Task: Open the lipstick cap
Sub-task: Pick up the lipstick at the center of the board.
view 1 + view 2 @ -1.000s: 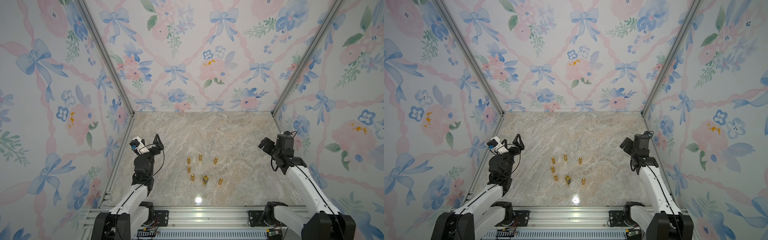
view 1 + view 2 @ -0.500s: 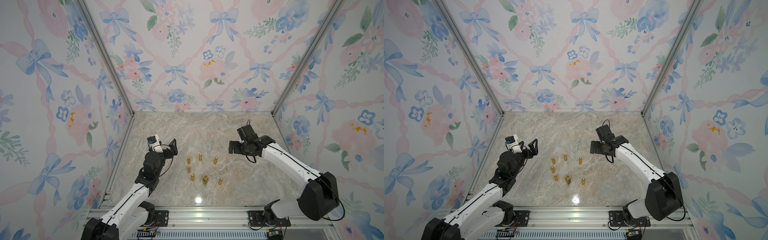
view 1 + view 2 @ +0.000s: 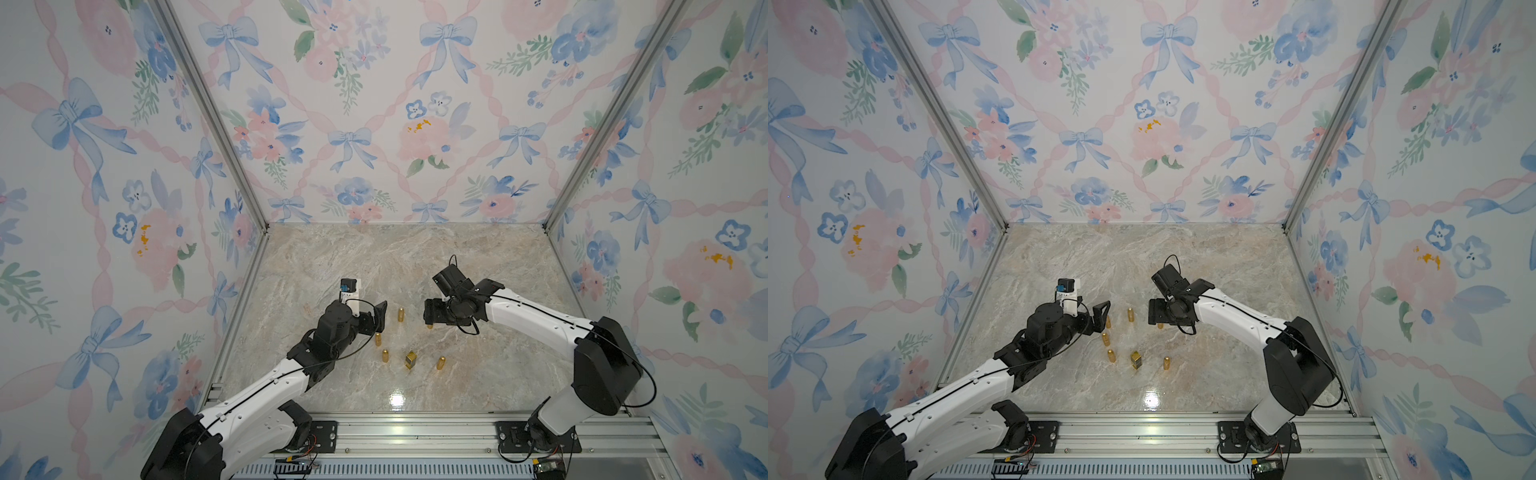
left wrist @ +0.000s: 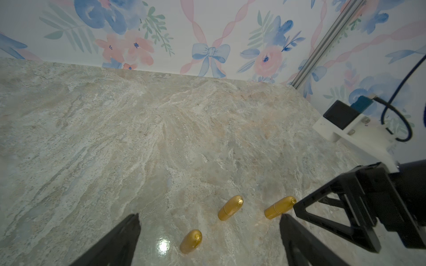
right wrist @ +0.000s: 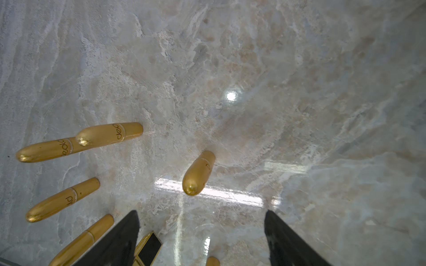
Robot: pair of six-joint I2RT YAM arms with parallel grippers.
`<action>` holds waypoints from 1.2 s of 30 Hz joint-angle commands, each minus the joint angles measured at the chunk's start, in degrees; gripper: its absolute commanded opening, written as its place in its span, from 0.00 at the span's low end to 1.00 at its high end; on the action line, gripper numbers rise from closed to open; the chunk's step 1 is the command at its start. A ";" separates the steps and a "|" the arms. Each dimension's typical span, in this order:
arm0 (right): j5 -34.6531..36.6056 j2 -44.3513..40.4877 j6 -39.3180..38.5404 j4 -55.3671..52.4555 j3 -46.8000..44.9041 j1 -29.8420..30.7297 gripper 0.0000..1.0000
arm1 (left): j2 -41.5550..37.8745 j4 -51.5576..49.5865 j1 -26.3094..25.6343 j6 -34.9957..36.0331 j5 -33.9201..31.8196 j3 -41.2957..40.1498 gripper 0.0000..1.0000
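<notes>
Several gold bullet-shaped lipsticks stand upright in a loose cluster on the marble floor (image 3: 332,270), for example one lipstick (image 3: 400,314) at the back and another (image 3: 440,363) at the front right. A square gold-and-black lipstick (image 3: 411,359) stands among them. My left gripper (image 3: 379,320) is open at the cluster's left edge; in the left wrist view three lipsticks (image 4: 230,208) lie ahead of its open jaws (image 4: 209,216). My right gripper (image 3: 428,318) is open above a partly hidden lipstick (image 3: 430,326), whose top (image 5: 212,261) shows between its spread jaws (image 5: 201,213). Neither gripper holds anything.
Floral-papered walls (image 3: 374,124) close in the back and both sides. A metal rail (image 3: 415,432) carrying both arm bases runs along the front edge. The right gripper's black fingers (image 4: 334,207) show close beside my left one in the left wrist view.
Both arms swung in from the side walls to the lipstick cluster in the middle. The right gripper's jaws have narrowed a little but remain open.
</notes>
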 commanded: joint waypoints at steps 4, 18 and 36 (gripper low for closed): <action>1.24 6.35 0.63 1.76 1.78 0.99 0.72 | 1.68 -2.01 -0.76 1.48 -2.12 1.45 0.98; 5.89 11.83 -0.48 0.37 4.57 2.86 0.53 | 4.11 -2.17 -1.17 1.75 -3.42 2.57 0.98; 6.23 12.94 -1.03 -0.07 5.52 3.04 0.31 | 4.01 -2.14 -1.57 1.22 -4.00 2.98 0.98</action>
